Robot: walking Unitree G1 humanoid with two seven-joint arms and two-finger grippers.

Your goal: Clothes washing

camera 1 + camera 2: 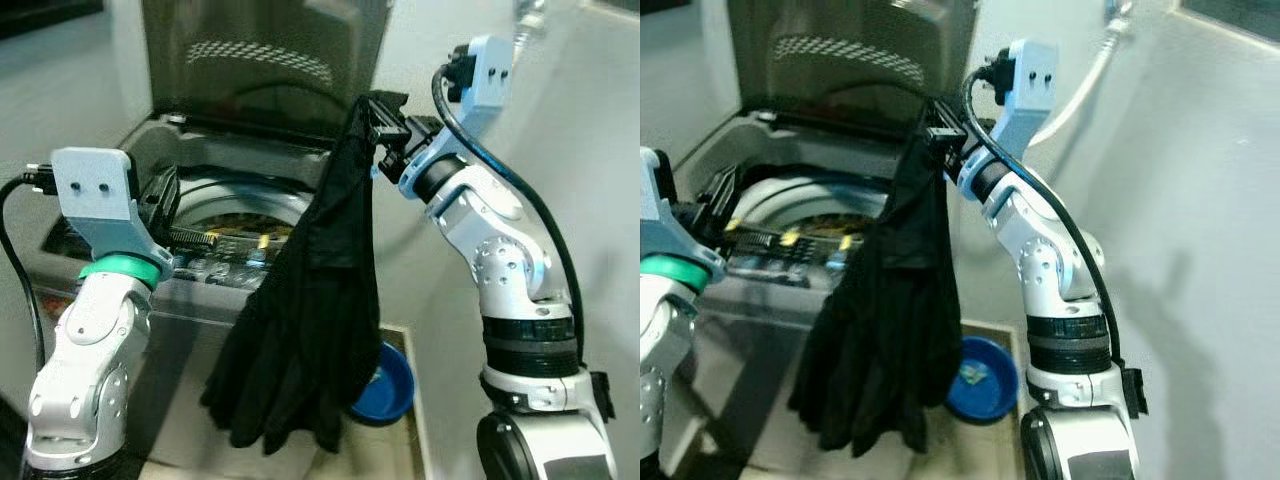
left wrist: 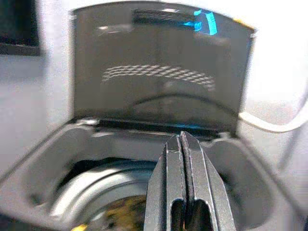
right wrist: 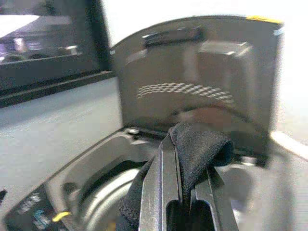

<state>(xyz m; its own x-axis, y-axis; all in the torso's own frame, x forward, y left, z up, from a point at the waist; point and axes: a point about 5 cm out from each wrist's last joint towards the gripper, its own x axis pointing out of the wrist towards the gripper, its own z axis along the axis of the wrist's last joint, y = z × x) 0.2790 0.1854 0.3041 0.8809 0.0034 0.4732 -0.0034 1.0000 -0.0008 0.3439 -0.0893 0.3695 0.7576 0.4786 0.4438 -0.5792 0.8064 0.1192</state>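
A top-loading washing machine (image 1: 200,140) stands before me with its dark lid (image 1: 262,60) raised and its drum (image 1: 235,210) exposed. My right gripper (image 1: 378,118) is shut on the top of a black garment (image 1: 310,320), held over the washer's right front corner. The cloth hangs long and bunched, reaching down past the machine's front edge. In the right wrist view the fabric (image 3: 199,149) is pinched between the fingers (image 3: 161,187). My left gripper (image 2: 183,144) is shut and empty, raised over the drum's left front rim.
A blue basin (image 1: 388,385) sits on the floor at the washer's right, partly behind the hanging cloth. A white wall (image 1: 1200,200) closes the right side, with a hose (image 1: 1090,80) running along it. The control panel (image 1: 215,245) runs along the washer's front.
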